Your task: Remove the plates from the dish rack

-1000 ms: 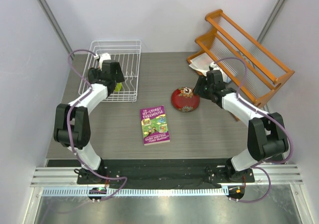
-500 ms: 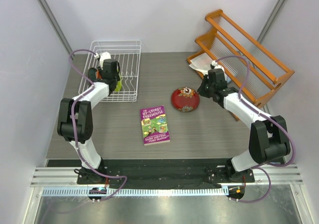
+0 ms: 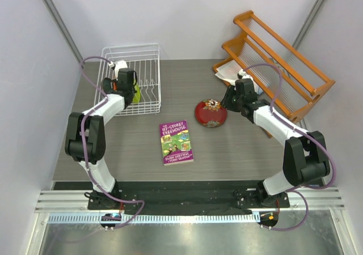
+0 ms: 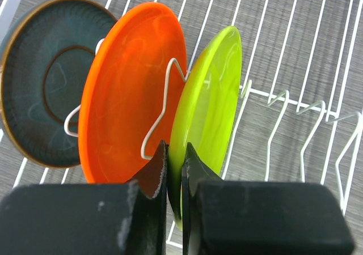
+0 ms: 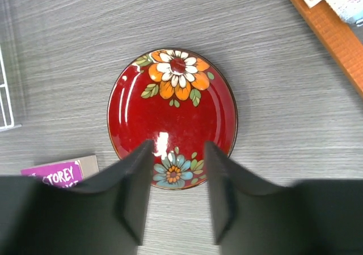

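Observation:
In the white wire dish rack [image 3: 148, 55] [image 4: 295, 102] three plates stand upright between tines: a teal one with a brown rim [image 4: 39, 79], an orange one [image 4: 127, 90] and a lime green one [image 4: 212, 96]. My left gripper [image 4: 174, 160] [image 3: 126, 80] is shut on the near rim of the lime green plate. A dark red floral plate [image 3: 210, 113] [image 5: 173, 105] lies flat on the table. My right gripper [image 5: 178, 164] [image 3: 232, 96] hovers open above its back right edge, holding nothing.
A purple-and-green book [image 3: 175, 141] [image 5: 57, 173] lies at the table's middle front. An orange wooden slatted rack [image 3: 278, 62] [image 5: 329, 28] stands at the back right with white papers [image 3: 229, 71] under it.
My left gripper has shut on the lime green plate. The right gripper stayed above the red plate; its arm shifted slightly.

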Controlling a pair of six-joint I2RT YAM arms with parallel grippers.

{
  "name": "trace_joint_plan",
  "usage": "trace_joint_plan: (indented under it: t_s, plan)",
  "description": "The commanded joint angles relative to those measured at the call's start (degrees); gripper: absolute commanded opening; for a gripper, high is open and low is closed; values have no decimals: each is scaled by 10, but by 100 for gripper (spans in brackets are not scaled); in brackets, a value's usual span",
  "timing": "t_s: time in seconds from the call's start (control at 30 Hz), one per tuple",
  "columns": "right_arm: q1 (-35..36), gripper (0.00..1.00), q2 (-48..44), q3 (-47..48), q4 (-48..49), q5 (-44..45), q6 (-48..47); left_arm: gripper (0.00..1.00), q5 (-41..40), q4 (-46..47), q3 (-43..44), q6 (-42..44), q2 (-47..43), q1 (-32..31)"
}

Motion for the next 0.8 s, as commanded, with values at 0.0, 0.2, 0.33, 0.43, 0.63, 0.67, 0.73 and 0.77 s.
trace_joint_plan:
  t_s: [0.0,0.2,0.33,0.43,0.63,0.67,0.73,0.77]
  plan:
    - [6,58,-6,12,9,8,-4,0,-12,-1,-6,-14,-55,5]
    - [20,65,-2,16,8,15,-8,0,-11,-21,-6,8,-105,4]
    - [30,65,2,21,8,9,-9,0,1,-50,-6,-5,-148,5]
    - [37,66,3,32,9,-3,-11,0,53,-73,-11,-36,-184,5]
    - [41,70,16,47,70,-113,2,0,196,-64,-53,-121,-244,5]
    - [42,72,18,48,80,-144,9,0,215,-57,-61,-129,-247,5]
    - [42,78,27,49,127,-173,29,0,251,-50,-71,-153,-256,5]
    - [42,84,32,49,146,-196,38,0,259,-45,-76,-162,-256,5]
